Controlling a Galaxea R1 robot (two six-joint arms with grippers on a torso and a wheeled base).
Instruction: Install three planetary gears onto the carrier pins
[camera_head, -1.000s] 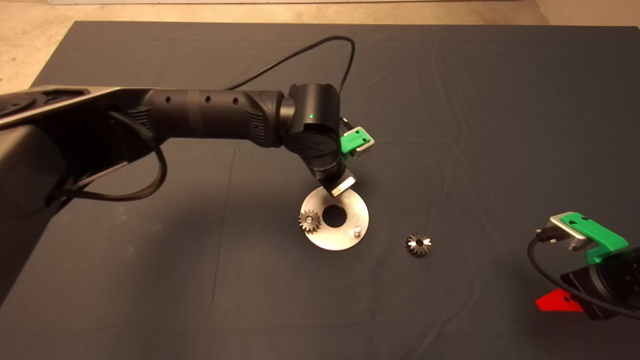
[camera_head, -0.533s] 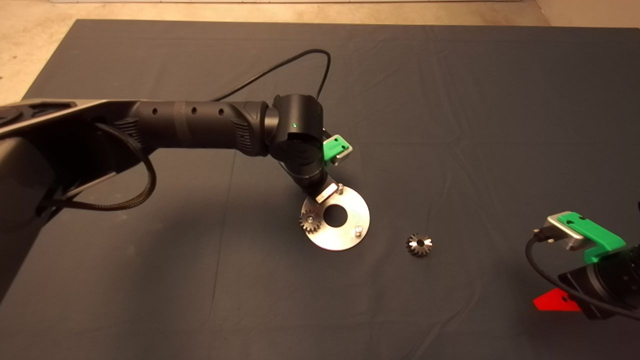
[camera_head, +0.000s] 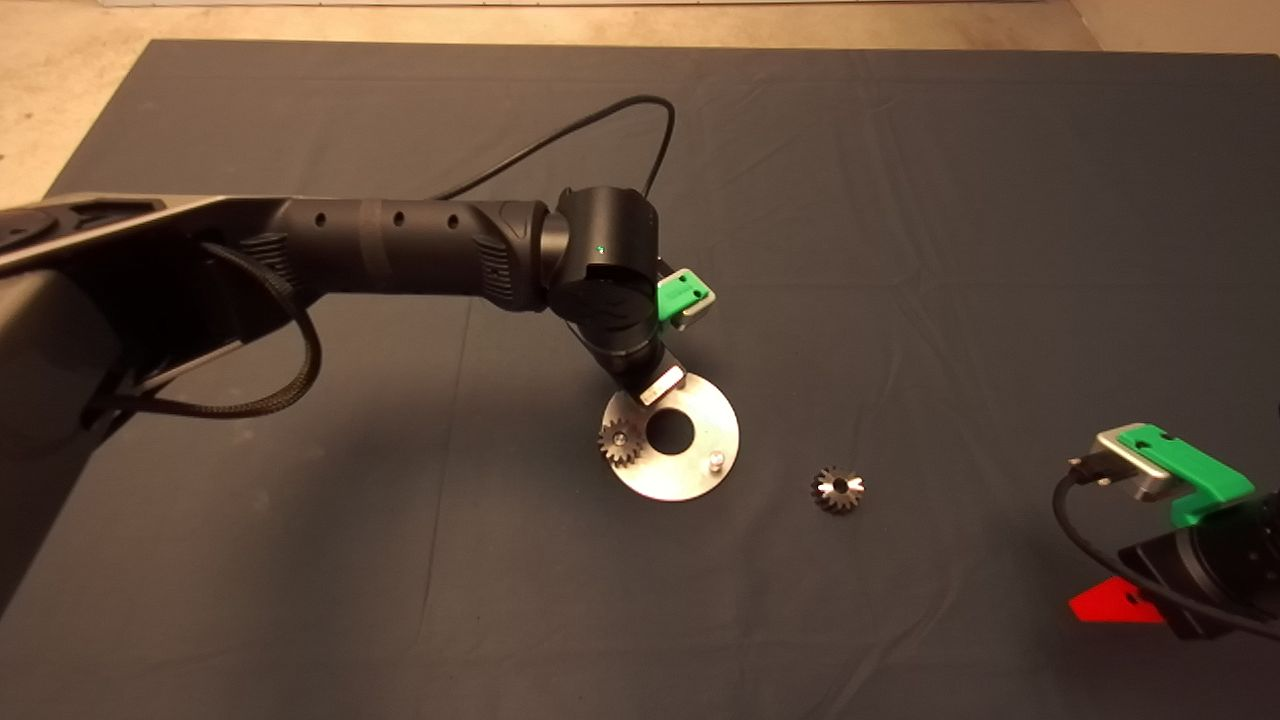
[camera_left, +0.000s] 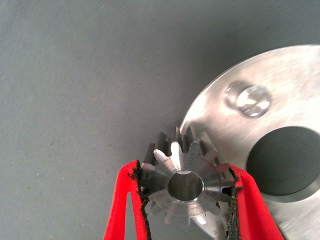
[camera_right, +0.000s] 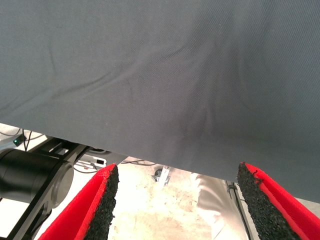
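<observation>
A: Left gripper (camera_left: 186, 200) is over the far rim of the round carrier disc (camera_head: 706, 415), and the wrist camera shows it pinching a planetary gear (camera_left: 184, 182) between both red fingers (camera_left: 126, 202), black pads tight on the teeth.

B: From overhead I can't see that gear at all; the black wrist (camera_head: 610, 290) covers it, and it covers the disc's 12 o'clock edge too.

A: Right, so the pin there is hidden in the head view. In the left wrist view one bare carrier pin (camera_left: 251, 99) shows on the disc (camera_left: 235, 135), just beside the big centre hole (camera_left: 287, 160). The held gear sits off that pin, overlapping the disc's rim.

B: Whether it touches the disc, I can't tell. The fingers are cut off at the frame edge.

A: On the disc, a second gear (camera_head: 620, 441) is seated at 9 o'clock, its pin tip showing through the bore. A bare pin (camera_head: 715, 460) stands at about 4 o'clock.

B: The third gear (camera_head: 838, 489) lies loose on the worktop (camera_head: 900, 250), well apart from the disc at 3 o'clock.

A: Right gripper (camera_right: 180, 205) waits at the lower right edge, fingers about half open with nothing between them, looking past the mat's edge to the floor.
</observation>
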